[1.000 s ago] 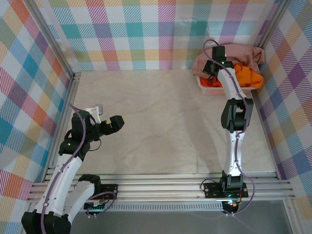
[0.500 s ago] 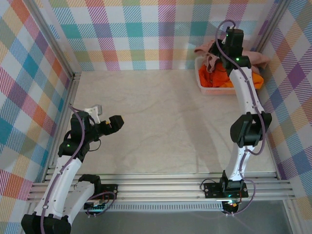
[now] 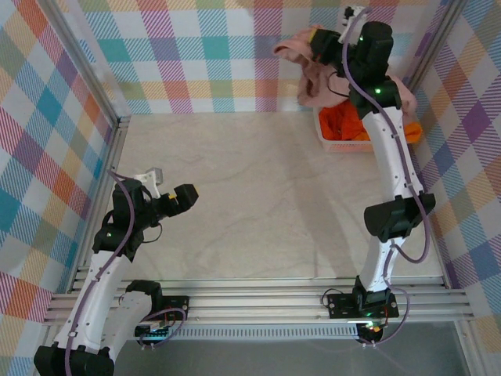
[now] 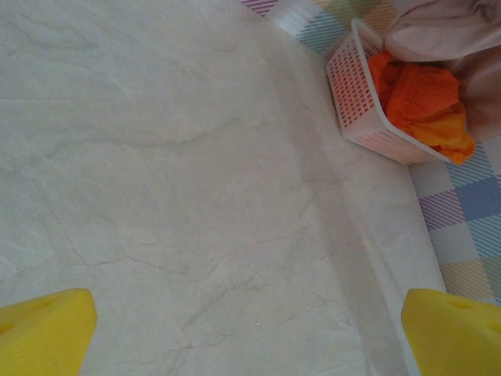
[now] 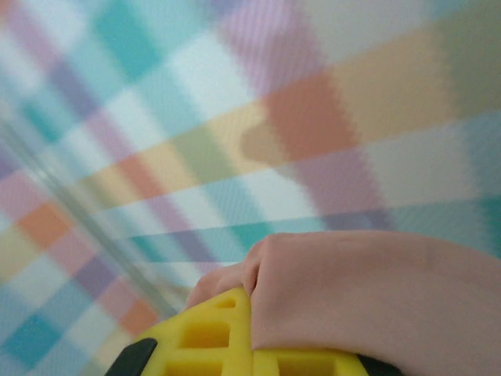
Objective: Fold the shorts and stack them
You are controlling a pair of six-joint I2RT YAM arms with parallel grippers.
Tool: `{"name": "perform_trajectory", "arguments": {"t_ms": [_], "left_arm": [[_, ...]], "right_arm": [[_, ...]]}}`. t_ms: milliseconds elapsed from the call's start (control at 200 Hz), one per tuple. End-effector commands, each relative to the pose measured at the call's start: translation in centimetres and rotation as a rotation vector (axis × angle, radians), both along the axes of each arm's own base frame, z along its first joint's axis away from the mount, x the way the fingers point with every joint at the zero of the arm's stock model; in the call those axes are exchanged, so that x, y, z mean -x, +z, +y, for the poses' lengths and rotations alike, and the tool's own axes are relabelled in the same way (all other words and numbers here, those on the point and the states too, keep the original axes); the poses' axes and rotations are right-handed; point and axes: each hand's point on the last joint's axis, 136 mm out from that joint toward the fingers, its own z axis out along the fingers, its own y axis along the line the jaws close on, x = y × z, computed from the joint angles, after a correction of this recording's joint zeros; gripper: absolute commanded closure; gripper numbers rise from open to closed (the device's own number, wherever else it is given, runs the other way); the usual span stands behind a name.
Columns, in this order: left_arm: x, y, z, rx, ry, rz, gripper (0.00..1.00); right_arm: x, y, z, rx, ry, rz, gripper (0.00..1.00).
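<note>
Right jaws: closed together on a fold of the pink shorts (image 3: 310,72). In the right wrist view the cloth (image 5: 376,290) is bunched against one yellow finger (image 5: 207,338) and drapes over it, with both fingers still showing. From the top view these jaws are held high at the far right corner, close to the checked wall (image 3: 227,55), with the right arm (image 3: 391,149) stretched up from the near edge. The pink shorts hang below and to the left of the jaws in a loose crumpled bundle, off the table (image 3: 258,196). Their lower folds reach down near the far left corner of the white mesh basket (image 3: 344,146); I cannot tell whether they touch it. The orange shorts (image 3: 344,121) lie heaped in the basket, and the yellow-orange shorts (image 3: 411,129) spill over its right end. The basket sits on the table in the far right corner, against the wall. Left jaws: wide apart, nothing between them, with the two yellow fingers (image 4: 43,333) at the bottom corners of the left wrist view and bare table between. They hover over the near left part of the table, well apart from the basket (image 4: 356,102) and from all three shorts. That view looks across at the orange shorts (image 4: 407,86), the yellow-orange shorts (image 4: 446,133) and pink cloth (image 4: 446,31) above the basket.
</note>
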Motion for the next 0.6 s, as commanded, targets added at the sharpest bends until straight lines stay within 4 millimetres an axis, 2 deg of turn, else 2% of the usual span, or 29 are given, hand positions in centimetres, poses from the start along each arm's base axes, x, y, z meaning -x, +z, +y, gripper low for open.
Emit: {"name": "perform_trajectory", "arguments": {"t_ms": [0,190,295,425,520,595], "left_arm": [[-0.2,1.6,-0.3,0.026,-0.001,-0.055,0.00],[-0.3,2.5,-0.1,0.034,0.016,-0.089,0.00],[-0.4,3.2,0.1,0.040,0.026,-0.116,0.00],[-0.4,3.8,0.3,0.044,0.046,-0.140,0.00],[-0.2,4.1,0.5,0.042,0.055,-0.152,0.00],[-0.1,3.9,0.7,0.037,0.066,-0.152,0.00]], "right_arm": [[6.0,6.0,5.1,-0.032,0.243,-0.181,1.00],[11.4,7.6,11.0,-0.074,0.509,-0.209,1.00],[13.0,6.9,12.9,-0.090,0.626,-0.172,1.00],[11.9,1.8,14.0,-0.018,0.641,-0.020,1.00],[10.7,-3.7,13.9,0.044,0.595,0.081,1.00],[10.9,-8.6,13.3,0.101,0.557,0.145,1.00]]}}
